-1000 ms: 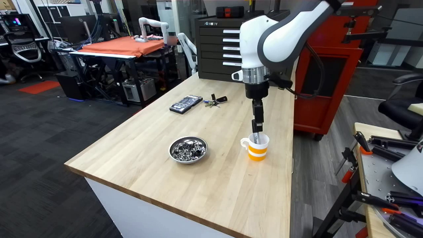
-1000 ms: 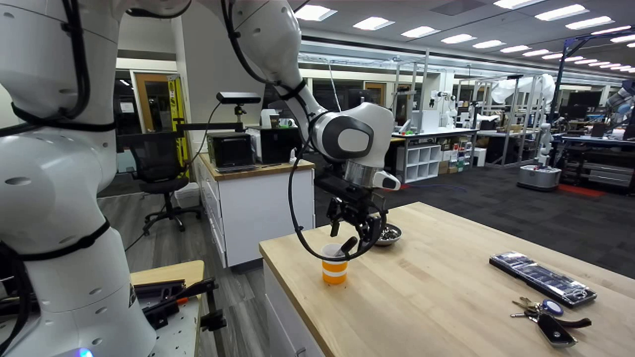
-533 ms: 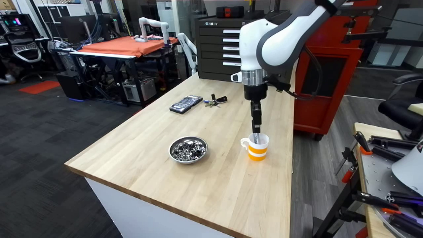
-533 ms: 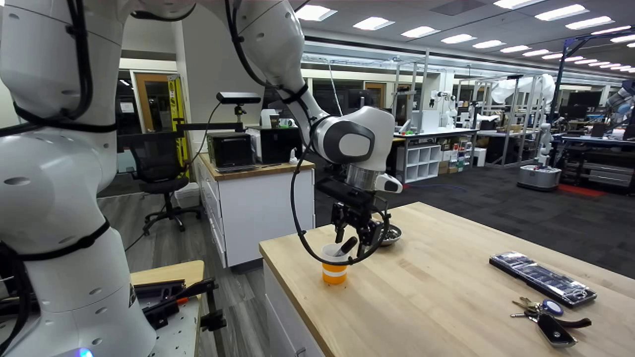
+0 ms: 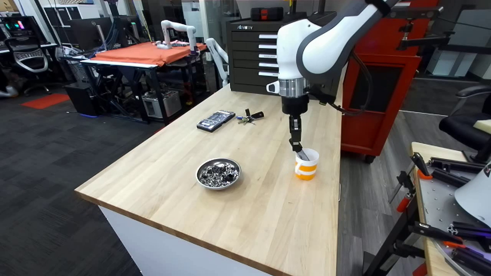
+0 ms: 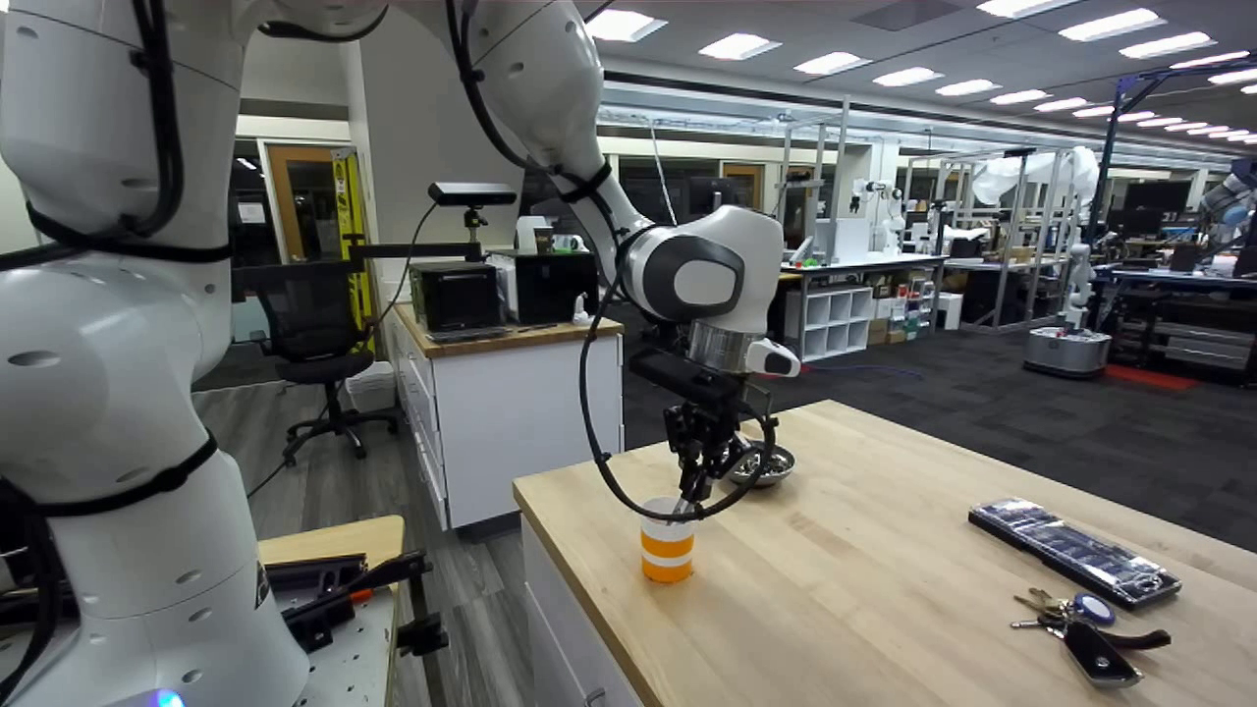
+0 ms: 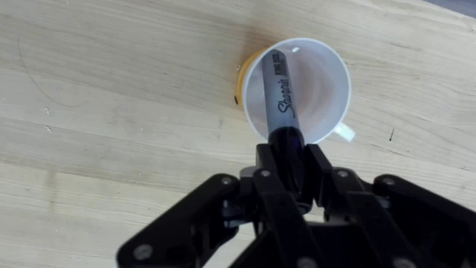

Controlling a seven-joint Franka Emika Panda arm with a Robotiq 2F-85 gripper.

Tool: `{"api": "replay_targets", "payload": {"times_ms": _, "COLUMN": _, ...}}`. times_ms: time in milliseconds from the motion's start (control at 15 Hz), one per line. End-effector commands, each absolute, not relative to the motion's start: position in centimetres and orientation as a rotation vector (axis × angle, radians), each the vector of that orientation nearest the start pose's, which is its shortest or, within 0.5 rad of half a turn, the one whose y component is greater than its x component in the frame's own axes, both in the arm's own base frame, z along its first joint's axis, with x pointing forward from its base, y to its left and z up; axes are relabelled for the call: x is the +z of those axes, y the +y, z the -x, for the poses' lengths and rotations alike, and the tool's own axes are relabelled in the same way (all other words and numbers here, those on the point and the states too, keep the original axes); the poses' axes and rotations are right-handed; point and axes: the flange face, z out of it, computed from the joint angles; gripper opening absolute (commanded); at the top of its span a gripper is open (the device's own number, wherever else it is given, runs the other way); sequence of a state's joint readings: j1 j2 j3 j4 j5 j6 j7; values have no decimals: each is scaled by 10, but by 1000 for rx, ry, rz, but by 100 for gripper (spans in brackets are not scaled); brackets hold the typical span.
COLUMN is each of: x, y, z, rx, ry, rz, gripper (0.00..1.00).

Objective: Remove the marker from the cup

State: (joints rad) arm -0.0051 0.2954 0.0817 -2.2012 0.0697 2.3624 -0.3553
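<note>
End effector (image 7: 290, 162) clamped on the black end of the marker (image 7: 281, 93); the wrist view lets me read "Sharpie" on its grey barrel, slanting into the cup (image 7: 323, 82). There I get a sliver of orange; both exterior views show me the bands. Only the exterior views show the metal bowl (image 5: 219, 161), keys (image 6: 1092, 640) and flat black case (image 6: 1073, 550) on the worktop (image 5: 245, 218).

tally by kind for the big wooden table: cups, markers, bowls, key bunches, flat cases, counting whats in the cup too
Cup: 1
Marker: 1
Bowl: 1
Bunch of keys: 1
Flat case: 1
Total: 5
</note>
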Motion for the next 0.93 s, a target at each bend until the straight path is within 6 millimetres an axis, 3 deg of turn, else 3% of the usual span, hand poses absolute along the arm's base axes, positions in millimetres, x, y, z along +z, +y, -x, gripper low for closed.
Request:
{"api": "replay_targets", "payload": {"times_ms": 0, "x": 245, "y": 43, "z": -536, "rx": 186, "ry": -583, "rz": 2980, "gripper": 5}}
{"api": "replay_targets", "payload": {"times_ms": 400, "x": 258, "y": 54, "z": -527, "rx": 217, "ry": -592, "rz": 2995, "gripper": 6}}
{"api": "replay_targets", "payload": {"times_ms": 867, "x": 306, "y": 62, "z": -522, "rx": 253, "ry": -586, "rz": 3059, "gripper": 6}}
